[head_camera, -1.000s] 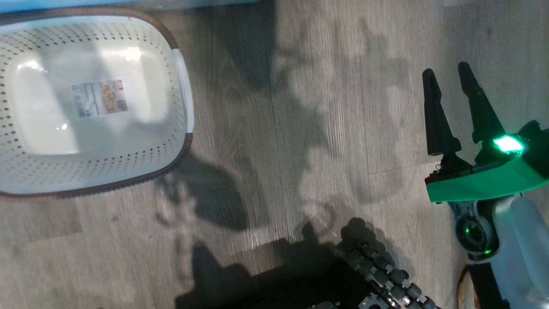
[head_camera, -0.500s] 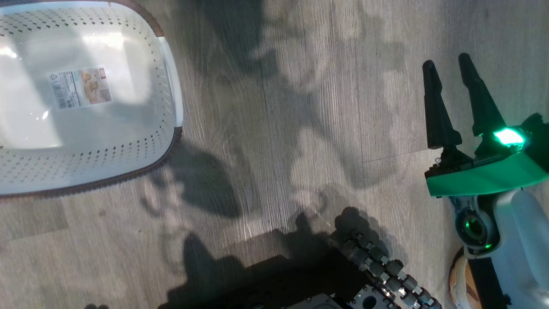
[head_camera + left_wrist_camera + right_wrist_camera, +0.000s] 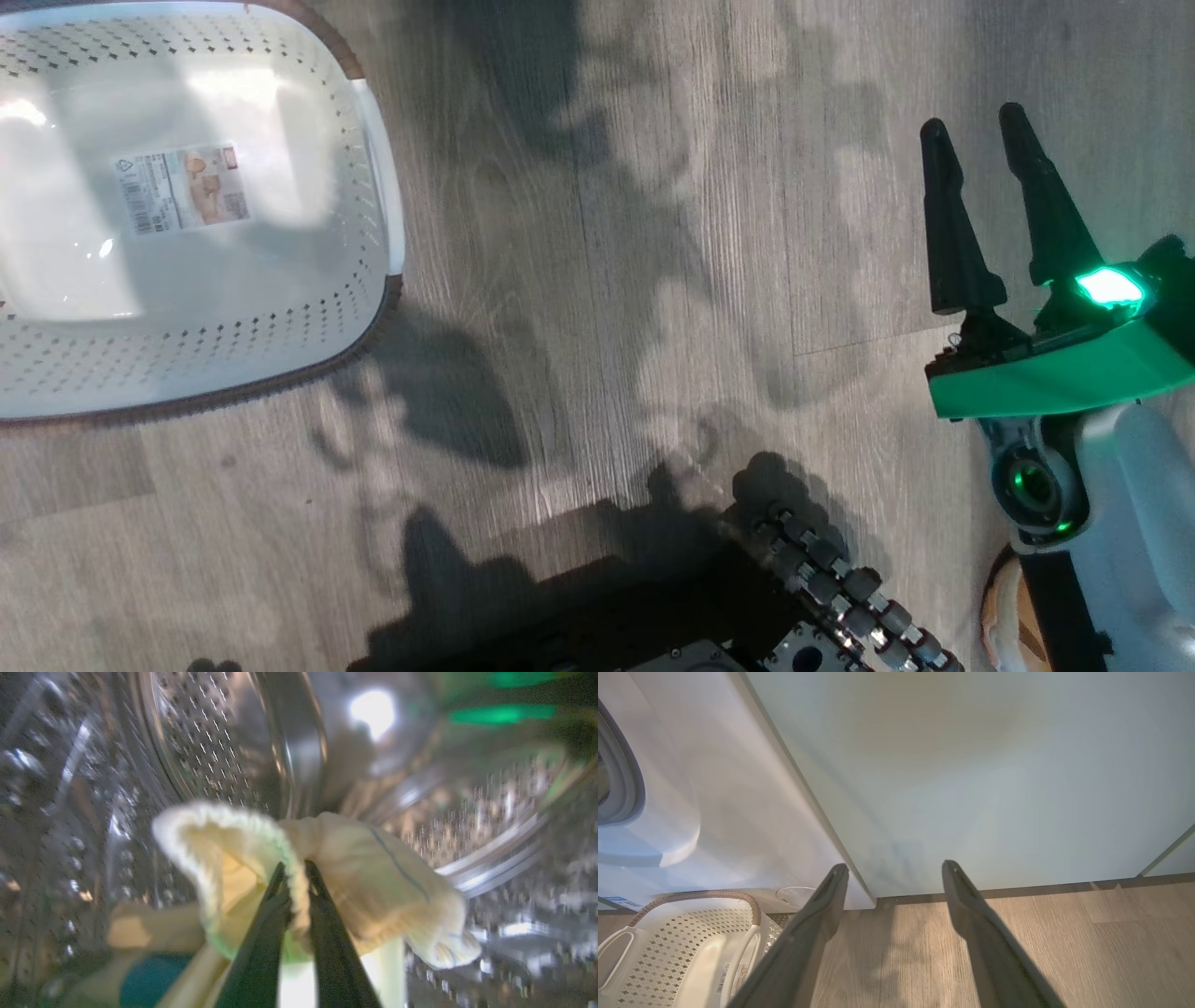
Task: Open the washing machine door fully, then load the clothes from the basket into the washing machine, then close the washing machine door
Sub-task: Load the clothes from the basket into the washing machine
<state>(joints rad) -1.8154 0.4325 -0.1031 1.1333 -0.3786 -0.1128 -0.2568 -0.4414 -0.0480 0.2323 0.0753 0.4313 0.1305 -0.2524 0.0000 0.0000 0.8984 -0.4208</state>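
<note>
Inside the washing machine [image 3: 714, 812], the steel drum [image 3: 210, 732] curves close around the left pincer [image 3: 293, 868], whose fingers are pressed together on the clothes [image 3: 373, 877]. The bunched cloth fills the space just ahead of the tips, and more pale cloth seems to lie lower in the drum, though that view is blurred. The basket [image 3: 187, 359] stands close before the machine's front, blocking a low approach there. Beside the machine, a pale cabinet panel [image 3: 971, 765] walls off the way ahead of the right pincer [image 3: 974, 126], whose fingers are spread. Out from the machine, the wooden floor [image 3: 607, 280] gives open passage as far as the robot's dark base [image 3: 822, 579].
</note>
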